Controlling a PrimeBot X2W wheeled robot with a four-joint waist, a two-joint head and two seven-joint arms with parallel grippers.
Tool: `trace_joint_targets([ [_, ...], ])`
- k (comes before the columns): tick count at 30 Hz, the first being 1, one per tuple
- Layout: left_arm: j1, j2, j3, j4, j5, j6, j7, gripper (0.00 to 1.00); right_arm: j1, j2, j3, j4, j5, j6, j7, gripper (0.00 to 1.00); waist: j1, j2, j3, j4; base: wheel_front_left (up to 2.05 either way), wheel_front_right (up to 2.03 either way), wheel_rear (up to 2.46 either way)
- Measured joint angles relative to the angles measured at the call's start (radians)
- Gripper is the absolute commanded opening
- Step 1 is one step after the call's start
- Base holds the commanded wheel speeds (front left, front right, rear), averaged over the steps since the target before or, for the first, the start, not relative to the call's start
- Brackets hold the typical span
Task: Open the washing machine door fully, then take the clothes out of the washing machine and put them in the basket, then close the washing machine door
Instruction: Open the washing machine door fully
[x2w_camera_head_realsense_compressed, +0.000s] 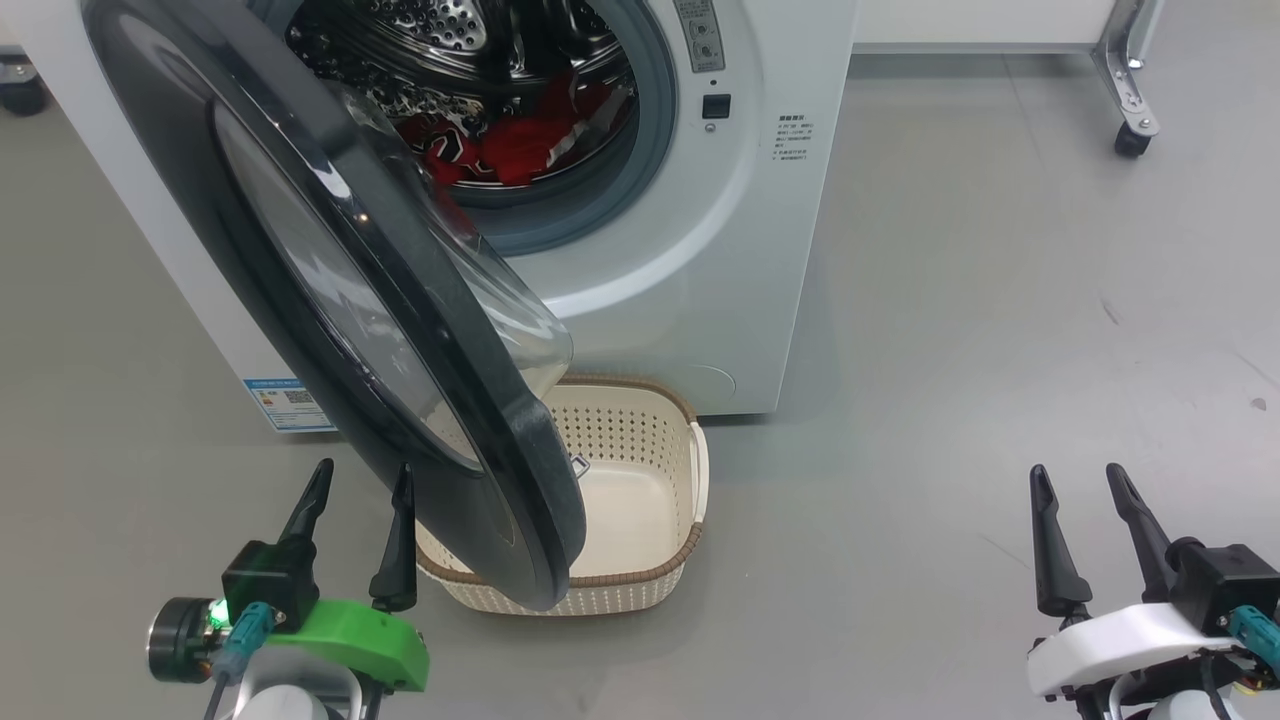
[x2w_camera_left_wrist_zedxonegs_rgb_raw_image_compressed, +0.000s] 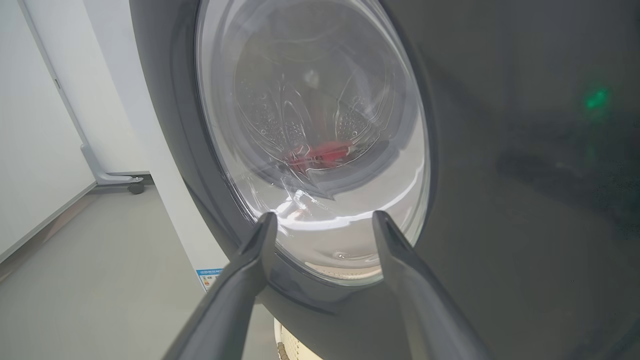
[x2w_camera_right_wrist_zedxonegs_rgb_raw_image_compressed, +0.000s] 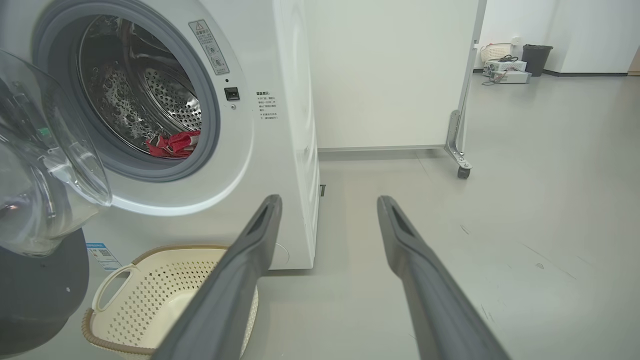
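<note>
1. At lower left of head view, left jaws stand released, nothing held. Fingers (x2w_camera_head_realsense_compressed: 308, 505) point at outer face of washing machine door (x2w_camera_head_realsense_compressed: 340, 290), just beside its rim; wrist view has them aimed at window's lower edge. Contact: cannot tell. Judged staged to push door wider.
2. Right jaws likewise released, empty. Fingers (x2w_camera_head_realsense_compressed: 1050, 540) over bare floor (x2w_camera_head_realsense_compressed: 950, 350), well apart from washing machine (x2w_camera_head_realsense_compressed: 720, 250). Judged parked clear so as not to block door swing or drum mouth.
3. Door: part-open, hinged at left, lower edge overhanging left half of basket (x2w_camera_head_realsense_compressed: 690, 470). Not fully open, so step 1 in hand.
4. Clothes (x2w_camera_head_realsense_compressed: 510, 145): red bundle at drum bottom, inside the machine, untouched.
5. Basket: on floor against machine front, below opening, no clothes in it. Position suits a short drop. Risk: door obstructs access until swung away.
</note>
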Motion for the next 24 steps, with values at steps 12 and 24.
trace_joint_targets([
  [12, 0.000, 0.000, 0.000, 0.006, 0.004, -0.001, 0.000, 0.00, 0.016, 0.020, -0.015, -0.014, -0.028, 0.000, 0.000, 1.00, 0.0000, 0.0000, -0.008, 0.000, 0.00, 0.00, 0.00],
  [24, -0.001, 0.000, 0.026, -0.028, 0.013, 0.000, 0.000, 0.00, 0.026, 0.037, -0.027, -0.026, -0.050, 0.001, 0.000, 1.00, 0.0000, 0.0000, -0.008, 0.000, 0.00, 0.00, 0.00],
])
